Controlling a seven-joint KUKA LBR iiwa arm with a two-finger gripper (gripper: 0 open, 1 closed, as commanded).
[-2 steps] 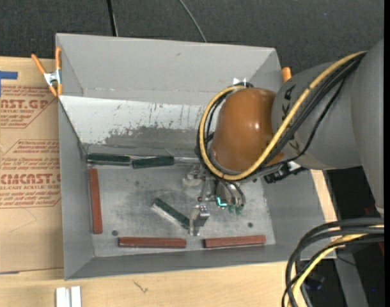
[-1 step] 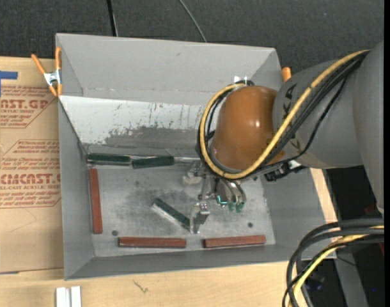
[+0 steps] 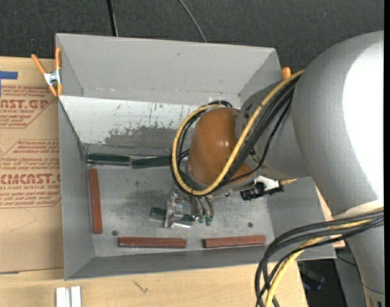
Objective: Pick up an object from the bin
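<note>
My gripper [image 3: 182, 215] is down near the bin floor, a little right of the middle and close to the front. Its metal fingertips sit among small dark and green parts that I cannot make out as separate things. Just in front of it lie two reddish-brown flat bars, one [image 3: 151, 242] to the front left and one [image 3: 234, 240] to the front right. Whether anything is between the fingers is hidden by the wrist above.
A third reddish-brown bar [image 3: 94, 201] lies along the left wall. Two dark green strips [image 3: 109, 160] [image 3: 150, 162] lie end to end at the foot of the back wall. The arm with its orange cover and cables hangs over the right half of the bin.
</note>
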